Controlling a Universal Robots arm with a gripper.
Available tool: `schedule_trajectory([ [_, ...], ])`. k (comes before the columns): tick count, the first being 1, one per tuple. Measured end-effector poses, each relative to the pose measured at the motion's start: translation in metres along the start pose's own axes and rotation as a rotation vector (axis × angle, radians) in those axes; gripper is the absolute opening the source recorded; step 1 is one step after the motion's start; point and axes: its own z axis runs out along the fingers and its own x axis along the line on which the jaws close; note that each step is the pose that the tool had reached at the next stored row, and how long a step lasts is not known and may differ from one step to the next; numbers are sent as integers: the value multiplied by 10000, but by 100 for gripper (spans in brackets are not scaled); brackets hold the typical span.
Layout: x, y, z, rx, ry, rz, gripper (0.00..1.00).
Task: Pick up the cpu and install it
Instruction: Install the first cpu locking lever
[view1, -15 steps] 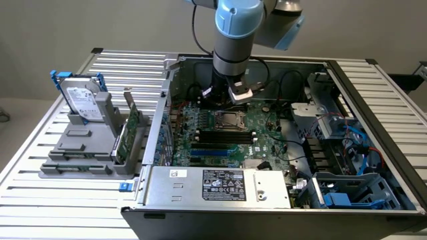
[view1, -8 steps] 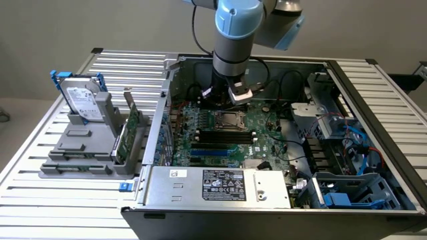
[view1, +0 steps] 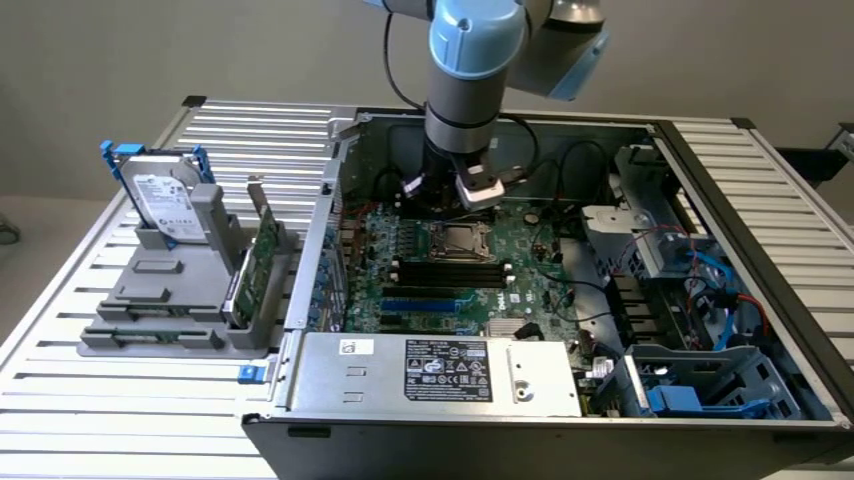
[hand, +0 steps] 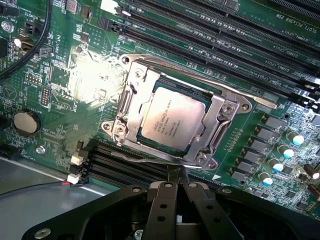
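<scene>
- Exterior view: the arm is held vertically inside the open computer case (view1: 747, 250), gripper (view1: 465, 200) pointed down at the motherboard (view1: 454, 280).
- The fingers (hand: 176, 181) are pressed together, holding nothing.
- The cpu (hand: 172, 117) is seated in the socket frame (hand: 220, 117), just ahead of the fingertips.

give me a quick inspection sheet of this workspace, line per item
surface: slatted metal table carrying an open computer case.
job's things: cpu lies flat inside the metal-framed socket on the green motherboard.
clutter: hard drive with blue handles stands upright in a grey holder; a green card stands beside it.
grippers: gripper hangs over the board just behind the socket; it holds nothing visible.
cables: black cables loop inside the case; blue cables run by the drive bays.
surroundings: plain pale wall behind the table.
</scene>
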Motion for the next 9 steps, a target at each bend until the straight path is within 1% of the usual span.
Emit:
schedule_trajectory([
  [5, -9, -7, 5, 1, -8, 1, 11],
  [9, -10, -8, 7, -16, -30, -1, 11],
])
